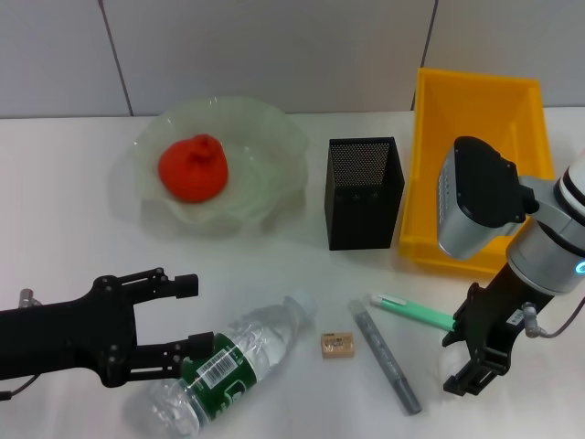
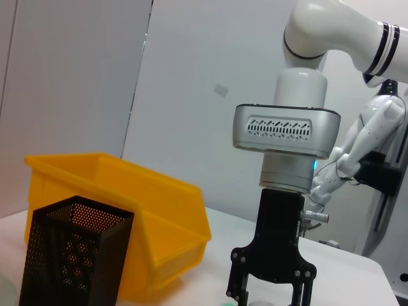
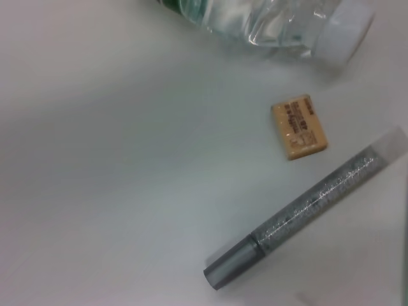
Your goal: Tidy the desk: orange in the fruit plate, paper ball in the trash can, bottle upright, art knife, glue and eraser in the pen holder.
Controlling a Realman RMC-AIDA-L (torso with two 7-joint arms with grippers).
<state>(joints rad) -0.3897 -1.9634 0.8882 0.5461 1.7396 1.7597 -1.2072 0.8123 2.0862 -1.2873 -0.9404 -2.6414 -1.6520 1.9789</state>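
Take the black mesh pen holder [image 1: 364, 192] as your reference: it is standing upright on the white table [image 1: 55, 219], and everything else is sitting around it. To its left the orange [image 1: 194, 168] is already lying in the pale green fruit plate [image 1: 274, 137]; to its right the yellow bin [image 1: 477, 119] is standing just beside it (you can see partly inside it from the head view). In front of the holder, toward you, the eraser [image 1: 337, 346] is lying flat, with the grey glue pen [image 1: 384, 357] just to its right, angled away from the holder, and the green art knife [image 1: 413, 310] farther right again. The bottle [image 1: 224, 370] is lying on its side in front and to the left of the holder, cap pointing toward the holder. Your left gripper [image 1: 187, 315] is reaching in from the left with its fingers spread, one above the bottle and one hovering over its green label, not yet squeezing it. Your right gripper [image 1: 477, 357] is hovering in front and to the right of the holder, just beyond the art knife's end, jaws parted and holding nothing.
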